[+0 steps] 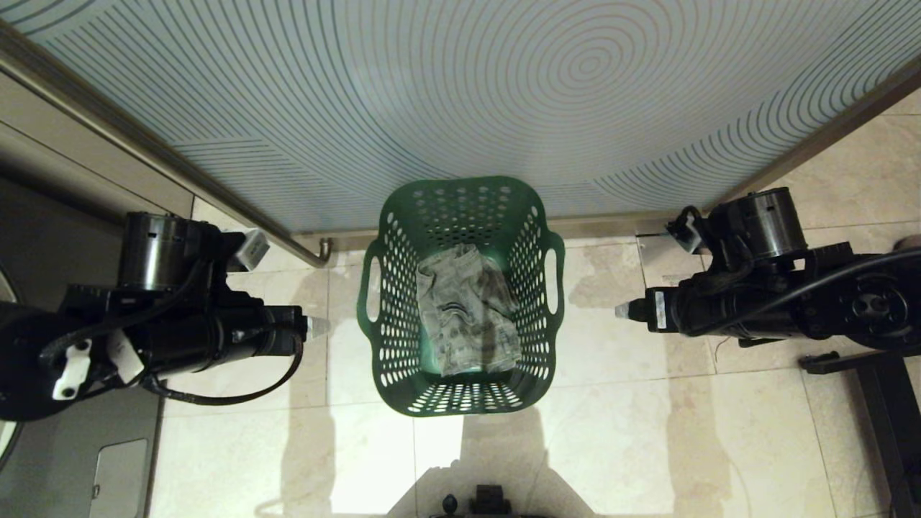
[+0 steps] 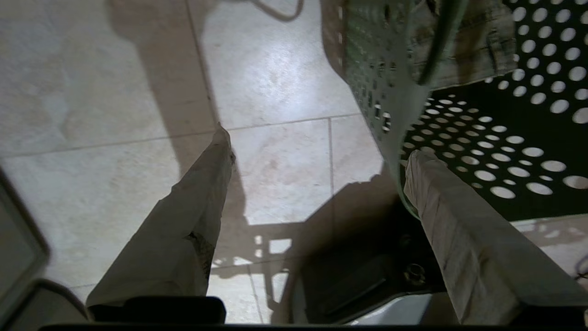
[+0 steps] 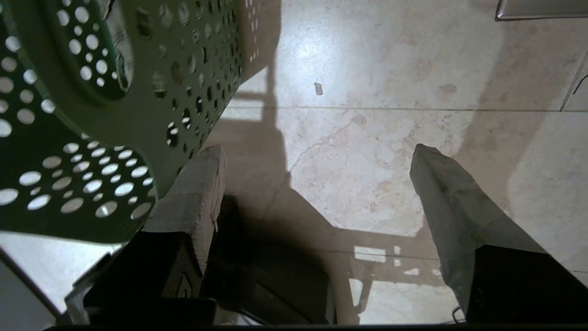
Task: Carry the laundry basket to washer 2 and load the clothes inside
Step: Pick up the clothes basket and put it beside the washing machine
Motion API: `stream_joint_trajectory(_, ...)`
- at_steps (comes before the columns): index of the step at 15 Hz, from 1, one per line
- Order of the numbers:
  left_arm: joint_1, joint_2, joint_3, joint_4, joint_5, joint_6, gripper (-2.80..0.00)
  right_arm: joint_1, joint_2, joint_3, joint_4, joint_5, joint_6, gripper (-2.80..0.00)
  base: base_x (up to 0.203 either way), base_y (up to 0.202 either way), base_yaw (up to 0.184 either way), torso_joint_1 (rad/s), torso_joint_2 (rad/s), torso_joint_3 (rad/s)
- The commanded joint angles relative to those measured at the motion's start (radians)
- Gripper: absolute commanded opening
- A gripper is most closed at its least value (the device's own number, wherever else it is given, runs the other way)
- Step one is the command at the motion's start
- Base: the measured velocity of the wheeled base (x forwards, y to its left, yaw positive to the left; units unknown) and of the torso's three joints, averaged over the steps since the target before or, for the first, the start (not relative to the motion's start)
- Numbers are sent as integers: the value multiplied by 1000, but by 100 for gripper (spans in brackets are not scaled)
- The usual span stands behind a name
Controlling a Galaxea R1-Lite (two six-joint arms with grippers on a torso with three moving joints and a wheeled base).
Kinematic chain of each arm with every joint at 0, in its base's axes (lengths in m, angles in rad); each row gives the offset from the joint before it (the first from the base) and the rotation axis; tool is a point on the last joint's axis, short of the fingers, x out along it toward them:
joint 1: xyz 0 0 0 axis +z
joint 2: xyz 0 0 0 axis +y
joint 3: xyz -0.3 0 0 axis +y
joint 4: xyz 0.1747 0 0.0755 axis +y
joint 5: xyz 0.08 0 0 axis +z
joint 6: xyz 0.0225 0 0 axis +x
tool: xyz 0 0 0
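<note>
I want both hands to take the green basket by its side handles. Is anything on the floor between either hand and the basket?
Nothing visible. The left hand and right hand flank the laundry basket, both open, with only bare floor tile in each gap. The crumpled garment lies inside, clear of both handles.

Laundry basket [image 2: 459, 115] cropped in both wrist views, clothes [image 2: 459, 46] partly hidden.

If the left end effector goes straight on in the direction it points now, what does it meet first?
Probably the floor beside the green laundry basket: in the left wrist view the left end effector points nearly straight down at the floor by the basket's left side, near the handle opening. Its fingers are spread, and nothing lies between. Depth is uncertain, so it might brush the basket.
</note>
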Motion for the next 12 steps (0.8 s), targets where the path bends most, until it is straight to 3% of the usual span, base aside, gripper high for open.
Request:
stream_joint_trajectory(1, -39, -5, -29, 24, 1, -41, 0, 1, 36, -3, -38, -1, 5, 0, 0, 0, 0, 0, 0, 0)
stream_joint_trajectory(2, -65, 1, -52, 48, 1, -75, 0, 2, 58, -4, -100, -3, 4, 0, 0, 0, 0, 0, 0, 0)
stream_joint_trajectory(4, -96, 11, -63, 65, 1, -85, 0, 3, 93, -9, -166, -3, -1, 0, 0, 0, 0, 0, 0, 0)
stream_joint_trajectory(7, -117, 14, -54, 68, 2, -85, 0, 5, 92, -69, -161, 0, -1, 0, 0, 0, 0, 0, 0, 0)
stream_joint_trajectory(12, -147, 56, -59, 63, 1, -88, 0, 22, 93, -373, 31, 3, 0, 0, 0, 0, 0, 0, 0, 0)
